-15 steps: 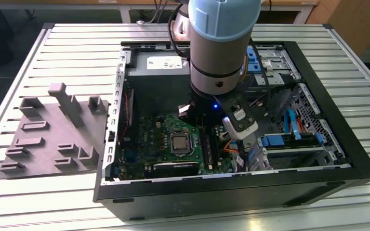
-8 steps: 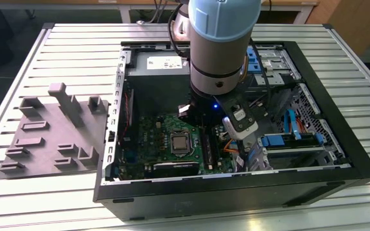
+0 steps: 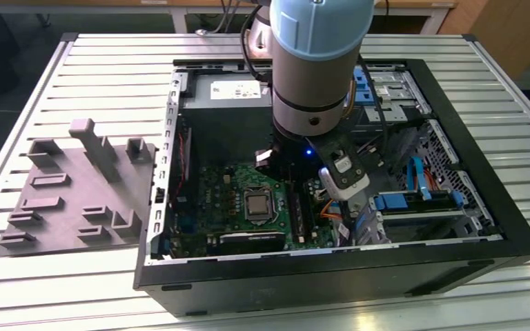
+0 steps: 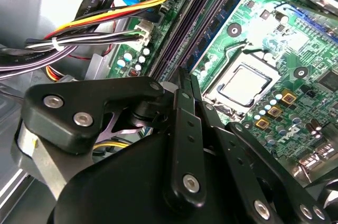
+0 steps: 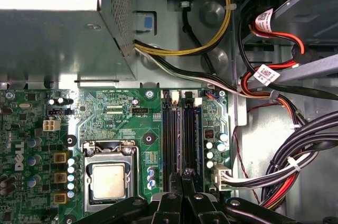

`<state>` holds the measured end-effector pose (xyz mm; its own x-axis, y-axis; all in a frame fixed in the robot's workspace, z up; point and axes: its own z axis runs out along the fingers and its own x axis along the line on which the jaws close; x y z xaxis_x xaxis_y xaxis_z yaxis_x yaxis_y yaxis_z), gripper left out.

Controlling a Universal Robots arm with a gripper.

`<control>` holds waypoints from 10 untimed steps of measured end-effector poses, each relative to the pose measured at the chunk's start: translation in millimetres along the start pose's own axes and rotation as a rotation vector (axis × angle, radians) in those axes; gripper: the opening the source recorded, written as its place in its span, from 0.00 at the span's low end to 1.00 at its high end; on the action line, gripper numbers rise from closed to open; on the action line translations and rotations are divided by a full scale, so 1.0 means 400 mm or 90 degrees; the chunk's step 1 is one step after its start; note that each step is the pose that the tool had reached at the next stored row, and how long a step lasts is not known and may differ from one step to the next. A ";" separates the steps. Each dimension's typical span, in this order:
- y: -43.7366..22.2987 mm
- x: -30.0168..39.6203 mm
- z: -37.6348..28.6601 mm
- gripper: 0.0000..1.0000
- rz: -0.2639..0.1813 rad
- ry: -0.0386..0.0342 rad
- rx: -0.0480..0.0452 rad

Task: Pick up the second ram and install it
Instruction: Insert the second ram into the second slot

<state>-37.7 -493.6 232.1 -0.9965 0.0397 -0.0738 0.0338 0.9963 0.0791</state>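
My gripper (image 4: 183, 78) hangs inside the open computer case (image 3: 486, 207), low over the green motherboard (image 5: 121, 108). Its two thin black fingers (image 5: 182, 182) are pressed together, shut, with nothing visible between them. Their tips sit at one end of the row of long dark memory slots (image 5: 182, 129) beside the silver processor (image 5: 108, 180). A long narrow ram stick with a row of small chips (image 4: 214, 26) stands seated in one of those slots. I cannot tell whether the tips touch a stick. In the exterior view the gripper (image 3: 331, 189) is right of the processor (image 3: 259, 205).
A grey plastic tray with upright posts (image 3: 72, 193) lies on the slatted table at the exterior view's left. Bundles of black, yellow, red and white cables (image 5: 285, 176) crowd the space beside the slots. The metal power supply box (image 5: 58, 39) and drive bays (image 3: 413, 200) hem in the board.
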 end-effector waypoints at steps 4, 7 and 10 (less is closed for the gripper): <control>0.000 0.000 0.001 0.11 -0.001 0.0001 -0.0007; 0.000 0.000 0.002 0.11 -0.002 0.0002 -0.0008; 0.000 0.000 0.002 0.11 -0.003 0.0003 -0.0009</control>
<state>-37.6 -493.6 231.2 -0.9967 0.0349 -0.0738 0.0290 0.9964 0.0801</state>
